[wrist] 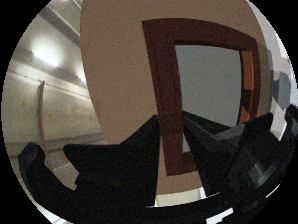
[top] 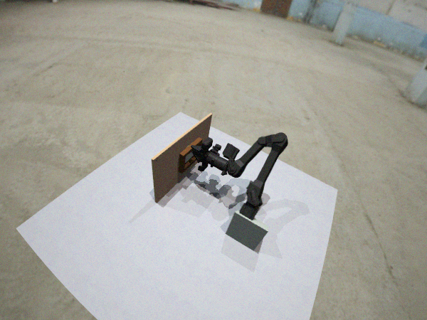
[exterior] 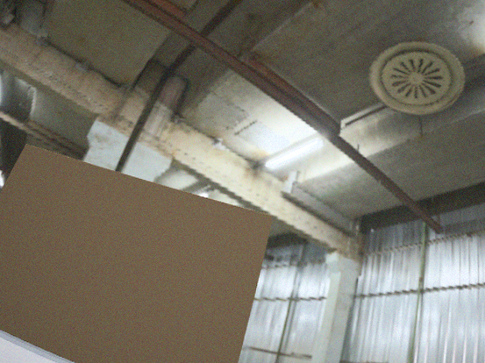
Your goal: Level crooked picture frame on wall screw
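The picture frame (top: 182, 163) (wrist: 161, 75), brown with a grey picture, hangs against the front of the upright brown board (top: 164, 174) (exterior: 128, 262) (wrist: 115, 65). My gripper (top: 193, 149) (wrist: 169, 117) is shut on one side bar of the frame; in the wrist view the bar passes between the two black fingertips. The fingers and wrist cover part of the frame in the top view. The exterior view shows only the plain back of the board. The screw and the notched strip are hidden. How far the frame tilts cannot be judged from these angles.
The arm (top: 268, 167) reaches to the board from its base. A grey-green panel (top: 246, 232) stands beside the base. Board and arm are on a white sheet (top: 142, 263) over a concrete floor (top: 107, 71).
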`<action>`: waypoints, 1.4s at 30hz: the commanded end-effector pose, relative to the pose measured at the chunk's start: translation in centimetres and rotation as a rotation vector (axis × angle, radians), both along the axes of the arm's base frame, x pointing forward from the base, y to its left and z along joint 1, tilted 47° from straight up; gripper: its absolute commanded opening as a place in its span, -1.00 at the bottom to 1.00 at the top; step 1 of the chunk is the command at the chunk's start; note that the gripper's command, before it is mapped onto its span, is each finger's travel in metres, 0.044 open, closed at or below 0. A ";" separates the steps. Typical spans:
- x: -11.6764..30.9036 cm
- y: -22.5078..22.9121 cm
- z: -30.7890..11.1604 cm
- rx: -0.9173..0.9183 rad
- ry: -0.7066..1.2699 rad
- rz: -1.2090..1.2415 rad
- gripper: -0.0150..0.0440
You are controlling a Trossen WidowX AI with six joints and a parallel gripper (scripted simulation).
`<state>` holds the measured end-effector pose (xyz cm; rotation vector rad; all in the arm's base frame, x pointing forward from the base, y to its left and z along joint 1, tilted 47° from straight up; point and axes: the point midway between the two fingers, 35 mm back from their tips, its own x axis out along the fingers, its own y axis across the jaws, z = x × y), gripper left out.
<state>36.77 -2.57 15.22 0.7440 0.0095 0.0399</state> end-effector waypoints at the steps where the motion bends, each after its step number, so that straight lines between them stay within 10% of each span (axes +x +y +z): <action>1: 0.0 0.0 0.0 -0.004 0.000 0.000 0.13; 4: 0.0 0.0 0.0 -0.004 0.000 0.000 0.39; 28: -9.2 -0.6 0.5 -0.150 0.016 0.001 0.39; 42: -10.8 7.2 5.8 -0.151 0.009 -0.003 0.39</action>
